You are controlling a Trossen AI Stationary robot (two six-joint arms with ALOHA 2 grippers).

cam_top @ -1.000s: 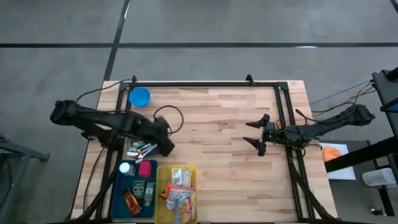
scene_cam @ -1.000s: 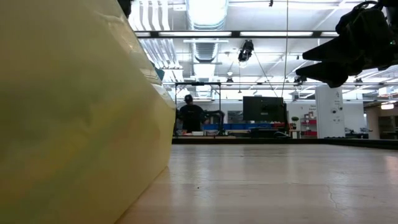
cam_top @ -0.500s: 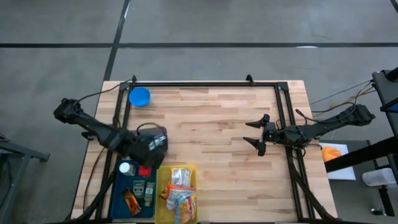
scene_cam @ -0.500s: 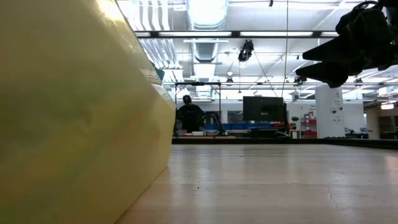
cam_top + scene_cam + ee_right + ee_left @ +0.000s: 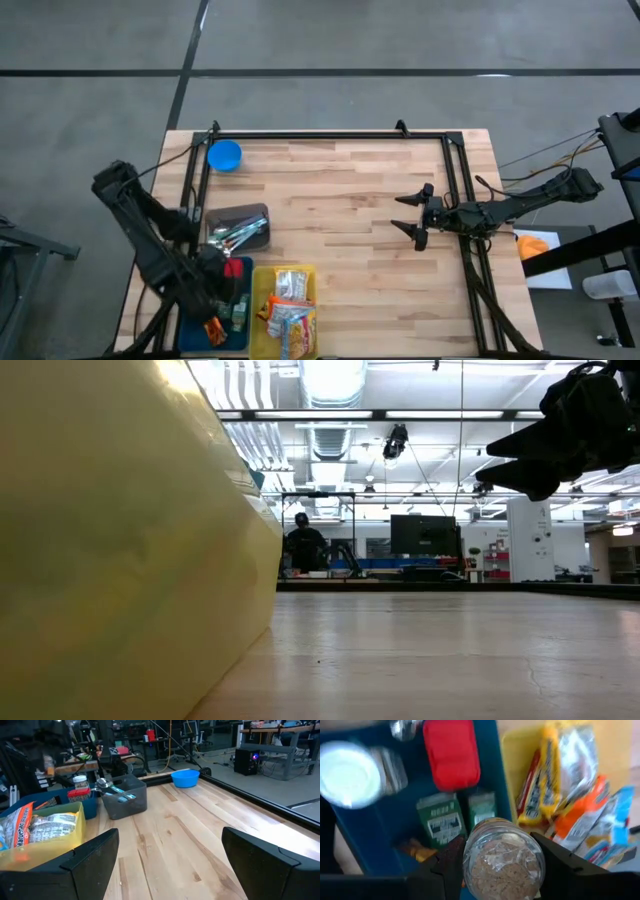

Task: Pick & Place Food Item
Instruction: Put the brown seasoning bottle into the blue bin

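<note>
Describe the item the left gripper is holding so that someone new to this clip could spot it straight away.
Start at the blue bin on the near left of the table, beside the yellow bin of snack packets. Above it the left gripper is shut on a clear jar of brownish grains. Unlike the white-lidded jar, red pouch and green packets lying in the bin, it is lifted.

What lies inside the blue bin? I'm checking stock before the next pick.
In the blue bin: a red pouch, a white-lidded jar, two green packets. The jar in the left gripper partly hides an orange packet.
</note>
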